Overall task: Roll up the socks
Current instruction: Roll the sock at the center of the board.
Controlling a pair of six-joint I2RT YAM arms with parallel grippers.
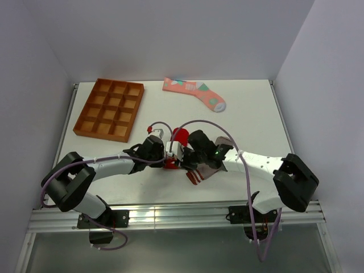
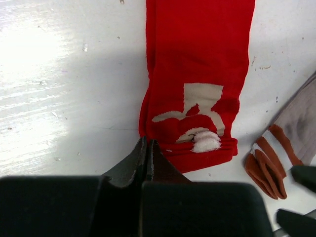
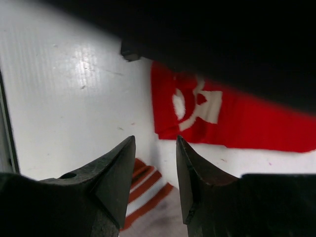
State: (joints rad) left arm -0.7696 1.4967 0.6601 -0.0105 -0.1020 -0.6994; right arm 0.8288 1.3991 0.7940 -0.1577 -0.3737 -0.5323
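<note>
Currently: red sock met at its end, no roll started

White table (image 1: 256, 114) is shared by a wooden compartment tray (image 1: 110, 109) at far left and a salmon-pink sock (image 1: 196, 92) laid flat at the far edge, likely queued. Red sock (image 2: 197, 74) is laid flat at centre, with the grey-brown sock (image 2: 301, 118) just beside it. Left gripper (image 2: 148, 144) is pressed together, tips touching the red sock's end corner; whether fabric is caught cannot be told. Right gripper (image 3: 155, 140) is held spread and empty above bare table by the striped cuff, probably placed to help start the roll.
</note>
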